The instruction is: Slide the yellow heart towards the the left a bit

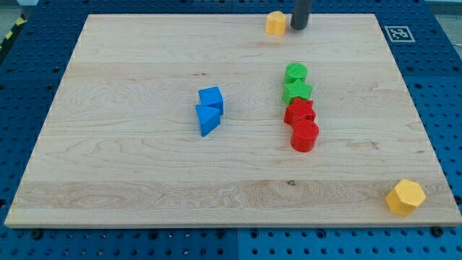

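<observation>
The yellow heart (276, 23) lies at the view's top edge of the wooden board (130, 180), a little right of centre. My tip (299, 27) stands just to the heart's right, close beside it; I cannot tell if they touch. The rod runs up out of the view's top.
A blue cube (211, 99) and a blue triangle (207, 119) touch at mid-board. Right of them runs a column: green block (296, 73), green star (297, 91), red star (299, 112), red cylinder (304, 135). A yellow hexagon (405, 196) sits at the bottom right corner.
</observation>
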`<act>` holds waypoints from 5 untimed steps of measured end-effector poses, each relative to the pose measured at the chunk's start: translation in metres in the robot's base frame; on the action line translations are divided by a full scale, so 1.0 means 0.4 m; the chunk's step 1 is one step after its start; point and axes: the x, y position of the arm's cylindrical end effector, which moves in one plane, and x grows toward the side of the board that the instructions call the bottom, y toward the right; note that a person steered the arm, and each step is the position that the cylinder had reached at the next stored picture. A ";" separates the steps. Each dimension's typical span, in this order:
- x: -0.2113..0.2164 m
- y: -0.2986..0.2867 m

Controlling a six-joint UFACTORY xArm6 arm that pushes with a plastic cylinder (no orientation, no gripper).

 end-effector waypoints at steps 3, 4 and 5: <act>-0.012 -0.156; -0.031 -0.092; 0.017 -0.027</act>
